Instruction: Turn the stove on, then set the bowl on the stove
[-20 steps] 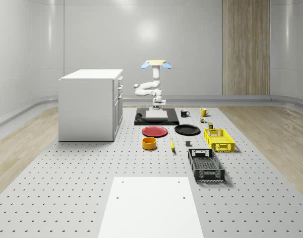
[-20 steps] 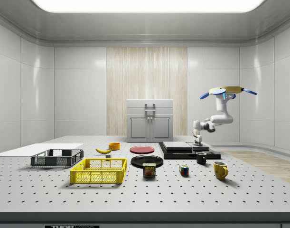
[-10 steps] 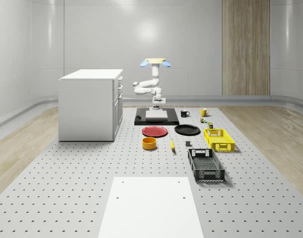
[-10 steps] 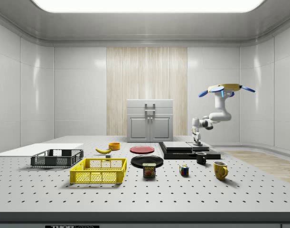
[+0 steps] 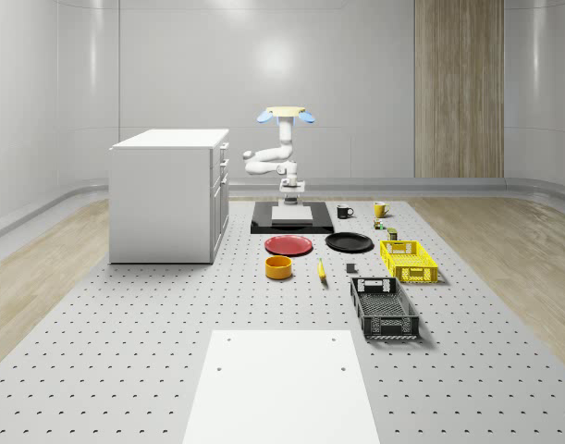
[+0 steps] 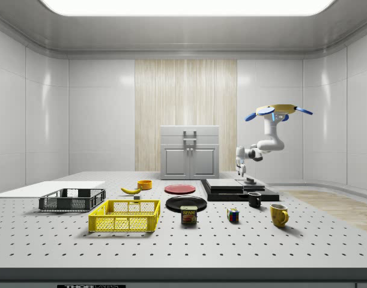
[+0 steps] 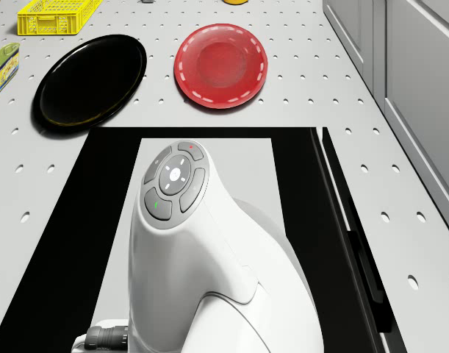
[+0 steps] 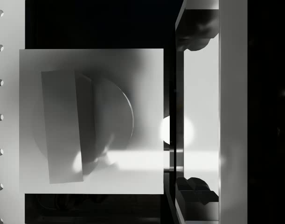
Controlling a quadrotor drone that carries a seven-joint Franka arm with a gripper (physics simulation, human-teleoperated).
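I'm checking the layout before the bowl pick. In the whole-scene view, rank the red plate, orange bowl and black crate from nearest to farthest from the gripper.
From the gripper, over the stove's far end:
1. Red plate, just in front of the stove.
2. Orange bowl, nearer the camera.
3. Black crate, toward the view's right, nearest the camera.

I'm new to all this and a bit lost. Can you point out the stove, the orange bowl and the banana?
stove (image 5: 260, 225): whole-scene view, black base at its left edge.
orange bowl (image 5: 278, 268): whole-scene view, its front wall.
banana (image 6: 131, 191): side view, middle of the fruit.

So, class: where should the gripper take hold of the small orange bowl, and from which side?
Probably the rim of the orange bowl, from above: it sits upright and open-topped on the table, apart from the red plate, leaving its thin wall free for one finger inside, one outside.
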